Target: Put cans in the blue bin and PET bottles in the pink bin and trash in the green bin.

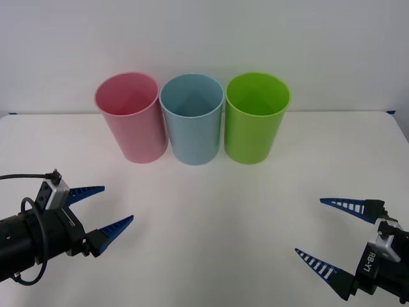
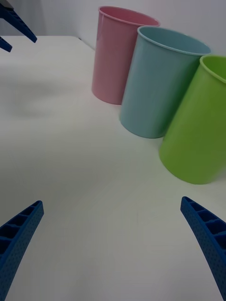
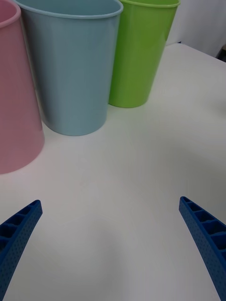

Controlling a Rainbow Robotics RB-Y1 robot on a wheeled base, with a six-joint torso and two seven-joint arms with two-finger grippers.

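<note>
While both grippers, left gripper and right gripper, wait spread and empty-handed, the tall pink plastic bin, light-blue plastic bin and lime-green plastic bin stand lined up on the white table, apparently before or after sorting.

1. A white table spreads across the front view, bare and smooth.
2. A pale wall rises directly behind the table's far edge.
3. Blue tape sits at the table's far right corner.

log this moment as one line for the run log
left tool: open, low left | right tool: open, low right | bins, left to right: tall pink plastic bin, light-blue plastic bin, lime-green plastic bin
</note>
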